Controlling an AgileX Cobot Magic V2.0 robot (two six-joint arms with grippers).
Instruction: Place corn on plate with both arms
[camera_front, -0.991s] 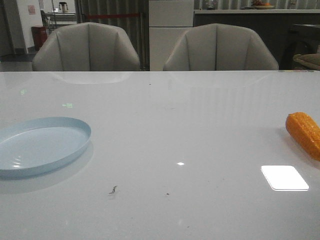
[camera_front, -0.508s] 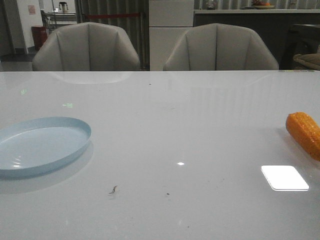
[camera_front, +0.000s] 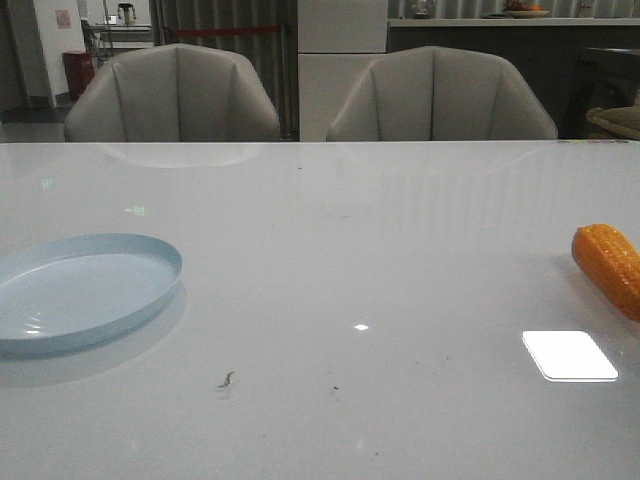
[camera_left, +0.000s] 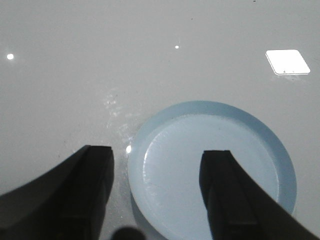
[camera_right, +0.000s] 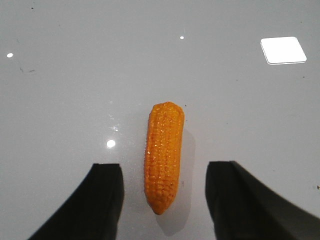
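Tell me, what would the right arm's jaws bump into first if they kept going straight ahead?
Probably the corn. It lies on the table centred between the open right gripper, with nothing in the way; depth is hard to judge.

Two grey chairs (camera_front: 175, 95) behind table (camera_front: 350, 250)

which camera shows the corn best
The right wrist view: the whole corn lies on the table between the open right gripper's fingers, kernels clear. The front view shows only part of it, cut off at the right edge. The left wrist view shows none of it, only the plate.
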